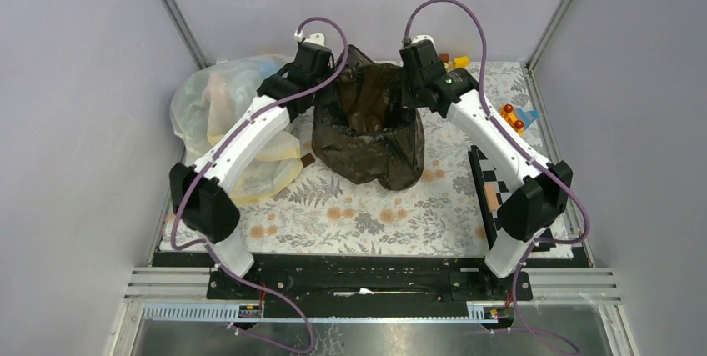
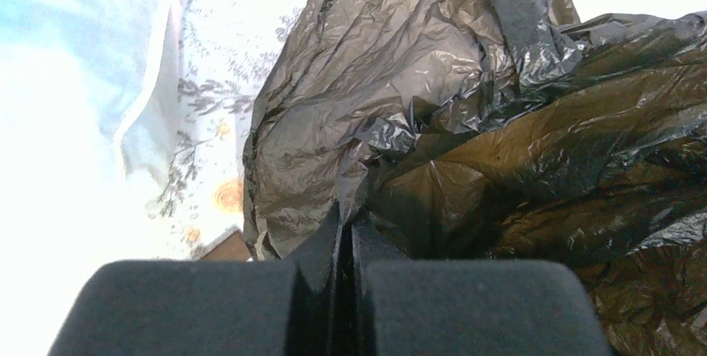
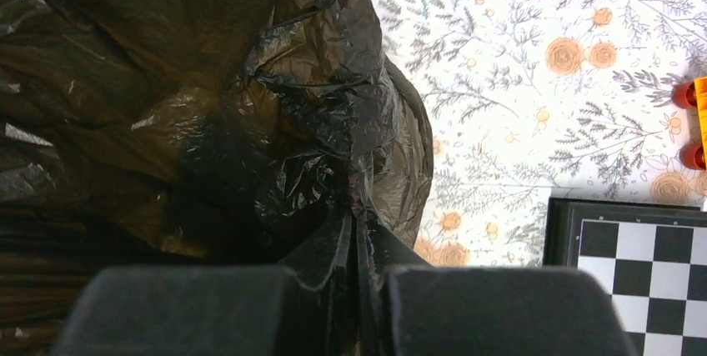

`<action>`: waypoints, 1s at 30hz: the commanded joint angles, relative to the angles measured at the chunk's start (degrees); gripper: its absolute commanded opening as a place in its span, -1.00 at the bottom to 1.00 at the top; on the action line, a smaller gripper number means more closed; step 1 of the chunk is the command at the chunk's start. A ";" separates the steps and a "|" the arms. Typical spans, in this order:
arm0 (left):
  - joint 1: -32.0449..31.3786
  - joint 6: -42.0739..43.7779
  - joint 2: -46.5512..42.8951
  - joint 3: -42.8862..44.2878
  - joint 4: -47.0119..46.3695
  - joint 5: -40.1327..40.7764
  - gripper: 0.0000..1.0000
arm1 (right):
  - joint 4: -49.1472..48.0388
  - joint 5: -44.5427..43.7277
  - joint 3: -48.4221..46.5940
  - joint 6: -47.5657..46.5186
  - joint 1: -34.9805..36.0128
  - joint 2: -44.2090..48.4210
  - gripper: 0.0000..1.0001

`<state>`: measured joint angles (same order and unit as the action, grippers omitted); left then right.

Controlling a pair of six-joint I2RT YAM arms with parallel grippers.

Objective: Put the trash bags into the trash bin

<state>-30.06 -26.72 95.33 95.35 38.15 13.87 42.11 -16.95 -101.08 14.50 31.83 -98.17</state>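
From above I see the black bag [image 1: 371, 127] standing open-mouthed just right of the clear bag [image 1: 208, 106]. The wrist views show the left gripper [image 2: 343, 231] and right gripper [image 3: 358, 235] each pinched tight on its thin, glossy, crinkled rim.

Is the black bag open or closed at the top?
Open. The left gripper and right gripper pinch opposite edges of the bag, and the top view looks down inside it.
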 commanded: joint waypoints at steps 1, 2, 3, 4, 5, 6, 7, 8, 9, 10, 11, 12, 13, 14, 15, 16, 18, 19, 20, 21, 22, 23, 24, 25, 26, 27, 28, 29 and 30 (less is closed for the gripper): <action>1.54 0.83 6.30 8.61 -1.59 0.56 -1.00 | -4.28 -1.52 -5.05 1.34 -3.83 -3.53 -1.00; 2.03 0.98 7.99 10.94 -1.51 -0.03 -1.00 | -4.69 -1.71 -6.00 1.52 -4.55 -4.25 -0.99; 2.51 1.24 9.64 13.30 -1.52 -0.81 -1.00 | -5.13 -1.81 -6.84 1.63 -5.21 -5.10 -0.98; 2.89 1.43 11.44 15.38 -1.50 -1.67 -1.00 | -5.53 -1.95 -7.84 1.59 -5.82 -5.94 -0.96; 3.12 1.49 12.86 17.58 -1.50 -2.24 -1.00 | -5.62 -2.14 -8.89 1.58 -6.35 -6.84 -0.89; 3.24 1.58 14.28 19.25 -1.50 -2.87 -1.00 | -5.63 -2.04 -9.92 1.42 -6.82 -7.74 -0.77; 3.35 1.73 15.34 21.21 -1.50 -3.62 -0.82 | -5.50 -1.72 -10.82 1.06 -7.13 -8.35 -0.55; 3.35 1.83 15.96 22.05 -1.54 -4.46 -0.50 | -5.31 -1.35 -11.52 0.44 -7.36 -8.69 -0.29; 3.35 1.85 16.13 22.30 -1.76 -5.30 -0.20 | -5.33 -1.37 -11.74 0.13 -7.52 -8.60 -0.05; 3.35 1.85 15.70 21.98 -2.21 -5.88 0.04 | -5.70 -1.48 -11.40 -0.31 -7.58 -8.12 0.15; 3.28 1.67 14.78 21.05 -2.99 -5.97 0.22 | -7.12 -1.56 -10.13 -0.92 -7.62 -6.85 0.29; 3.19 1.64 13.42 19.84 -3.91 -6.03 0.39 | -9.41 -1.28 -8.26 -1.63 -7.58 -5.35 0.38; 2.99 1.54 11.87 18.40 -5.10 -6.09 0.46 | -11.63 -0.40 -6.68 -2.41 -7.58 -3.55 0.43; 2.61 1.57 9.95 16.92 -6.39 -5.55 0.54 | -13.50 0.20 -5.58 -3.00 -7.58 -1.85 0.50; 1.97 1.77 7.97 15.37 -7.59 -4.83 0.64 | -14.61 0.73 -4.98 -3.47 -7.58 -0.44 0.55; 1.34 1.93 5.75 13.85 -8.82 -4.14 0.74 | -15.18 1.41 -4.85 -3.82 -7.63 0.86 0.59; 0.15 1.86 1.15 10.46 -11.09 -3.65 0.95 | -15.43 2.24 -4.52 -4.36 -7.58 3.52 0.68; -0.16 1.74 -1.38 8.33 -12.24 -3.41 0.97 | -15.74 2.18 -3.50 -4.47 -7.59 5.34 0.76; -0.37 1.45 -4.09 5.98 -13.27 -3.04 0.97 | -16.49 1.62 -1.63 -4.40 -7.59 7.43 0.80; -0.49 0.75 -7.12 3.17 -14.04 -2.30 0.97 | -18.12 0.36 1.13 -4.13 -7.58 10.17 0.96; -0.70 -0.53 -10.24 0.34 -14.42 -0.84 0.97 | -20.64 -1.02 6.50 -3.79 -7.58 13.08 0.99; -1.03 -1.97 -14.37 -3.31 -15.04 0.58 0.97 | -25.08 -2.79 10.88 -3.66 -7.58 17.71 0.99; -1.45 -2.73 -17.99 -7.83 -16.54 1.48 0.97 | -28.73 -4.08 16.07 -3.78 -7.58 21.37 0.99; -1.78 -3.51 -21.72 -12.85 -18.75 2.22 0.98 | -32.27 -5.67 21.22 -4.08 -7.58 24.48 0.99; -1.83 -4.53 -25.48 -18.54 -21.36 2.99 0.97 | -35.29 -7.28 25.70 -4.27 -7.60 27.94 0.99; -1.88 -5.51 -29.28 -25.64 -24.11 3.81 0.98 | -38.06 -8.70 30.51 -4.22 -7.60 31.42 0.99; -1.87 -5.99 -32.59 -31.26 -27.39 4.68 0.97 | -40.62 -10.07 35.07 -4.16 -7.60 34.62 0.99; -1.92 -6.34 -35.97 -35.89 -29.72 5.20 0.97 | -43.59 -11.35 39.52 -3.97 -7.60 38.31 0.99; -1.93 -6.55 -38.82 -39.29 -30.92 5.16 0.98 | -46.07 -12.53 44.11 -3.56 -7.58 42.06 1.00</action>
<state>-31.97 -30.06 63.77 70.37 16.80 14.87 10.20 -21.89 -70.39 10.87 24.12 -65.30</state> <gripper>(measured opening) 0.987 0.994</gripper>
